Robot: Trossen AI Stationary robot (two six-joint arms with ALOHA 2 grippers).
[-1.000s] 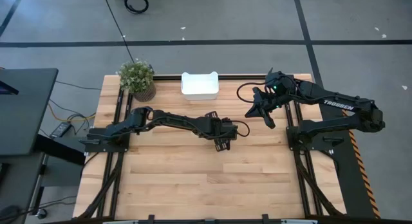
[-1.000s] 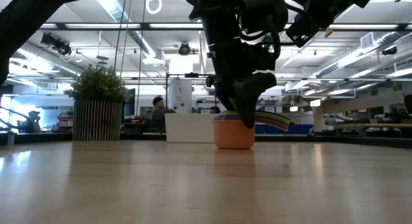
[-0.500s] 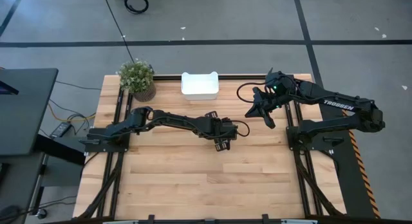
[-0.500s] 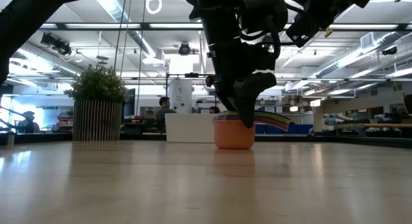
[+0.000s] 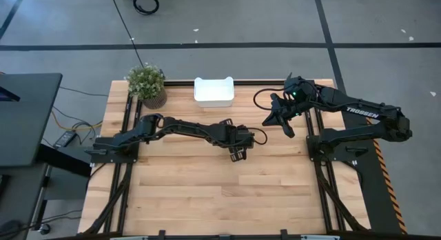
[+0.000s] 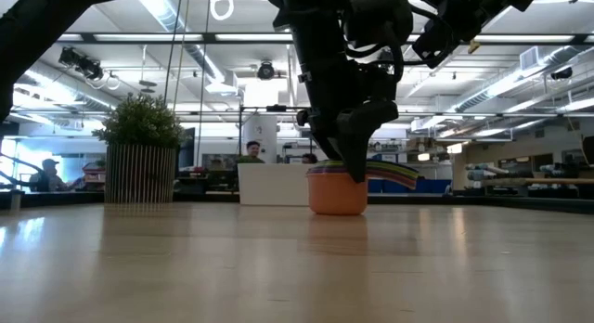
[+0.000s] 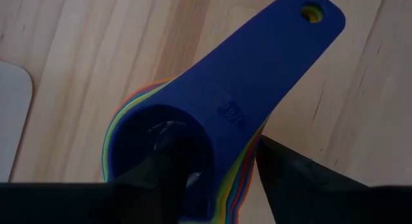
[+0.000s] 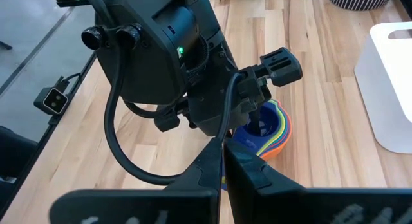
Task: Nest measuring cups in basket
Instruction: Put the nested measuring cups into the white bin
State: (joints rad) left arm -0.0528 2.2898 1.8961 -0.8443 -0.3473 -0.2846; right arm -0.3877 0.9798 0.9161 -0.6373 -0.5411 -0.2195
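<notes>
The measuring cups stand nested in one stack (image 6: 337, 195) on the table, orange at the bottom and dark blue (image 7: 251, 89) on top. Their handles (image 6: 404, 174) fan out to one side. My left gripper (image 7: 219, 147) reaches down onto the stack near the table's middle (image 5: 238, 152), open, with one finger in the top bowl and one outside. My right gripper (image 8: 223, 161) hangs shut and empty above the table's far right (image 5: 275, 117). The white basket (image 5: 213, 90) stands by its base at the far edge, apart from the stack. My left gripper comes from above, slanting down. One finger (image 7: 172, 161) is inside the dark blue cup's bowl and the other (image 7: 290, 182) is outside the stack's wall, beside where the handle (image 7: 257, 114) joins. I cannot tell whether either finger touches the wall. The stack rests on the table.
A potted plant (image 5: 146, 83) stands at the far left corner, left of the basket. Bare wooden tabletop (image 5: 220, 198) stretches toward the near edge. People and desks show in the room beyond the table (image 6: 251, 154).
</notes>
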